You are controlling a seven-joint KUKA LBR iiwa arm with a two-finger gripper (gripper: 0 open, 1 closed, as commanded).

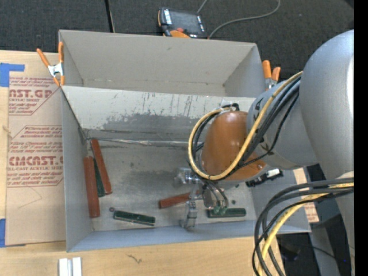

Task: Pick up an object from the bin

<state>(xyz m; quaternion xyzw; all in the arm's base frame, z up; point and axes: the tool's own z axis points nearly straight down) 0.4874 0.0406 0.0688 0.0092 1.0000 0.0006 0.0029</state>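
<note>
In the camera view the arm came in from the right, its orange cover (pixel 227 145) ringed by yellow and black cables. The claw (pixel 200 210) hung low over the front right part of the floor of the grey bin (pixel 155 73), close to the front wall. Whether the claw stood apart or together could not be made out, since its metal parts were crowded under the cover.

Two things lay nearest it. A short red-brown stick (pixel 174 200) lay just to its left, with its right end reaching up to the claw. A small green bar (pixel 228 213) lay just to its right, flat on the floor. Whether the claw touched or gripped either of them could not be told.

Farther left, along the front wall, lay a dark green stick (pixel 133 217), well apart from the claw. Against the left wall lay two long red-brown sticks (pixel 91 188), side by side and running from front to back.
</note>
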